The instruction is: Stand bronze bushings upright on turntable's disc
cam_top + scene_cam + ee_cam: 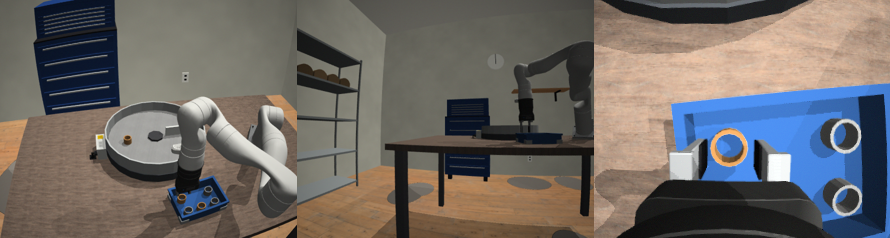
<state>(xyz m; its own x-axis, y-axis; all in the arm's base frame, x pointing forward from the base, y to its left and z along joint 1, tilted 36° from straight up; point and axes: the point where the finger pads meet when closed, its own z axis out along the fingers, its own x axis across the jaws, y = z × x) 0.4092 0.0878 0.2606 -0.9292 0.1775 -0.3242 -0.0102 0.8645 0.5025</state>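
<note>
1. Grey wall (150, 55) (437, 75) stood far behind the crate, and your brown table (62, 162) (452, 150) (634, 75) spread beneath it.
2. Your pale arm (192, 140) (523, 80) reached over the crate, its black wrist pointing down.
3. Beyond the crate you had the turntable (142, 167) (502, 130) (694, 15), with its dark hub (155, 136) amid the disc (142, 152).
4. Blue and shallow, the crate (205, 213) (544, 138) (769, 96) held two bronze and three steel bushings, open ends up.
5. Your gripper (183, 193) (525, 130) (730, 153) was released and holding nothing, its fingers on either side of the nearest bronze bushing in the wrist view. Whether the tips had reached its depth, you could not tell.
6. That bronze bushing (181, 201) (729, 163) stood upright near the crate's turntable-side left corner, as the top view showed it. You would probably find it rigid and fairly heavy for its size, perhaps slick; a centred squeeze across the outer wall, leaving the lower end free, looked best.
7. Another bronze bushing (201, 208) stood by the crate's near wall, between two steel ones, so finger room looked tighter for you there.
8. One bronze bushing (127, 142) already stood upright on the disc beyond the crate, leaving you two to transfer.
</note>
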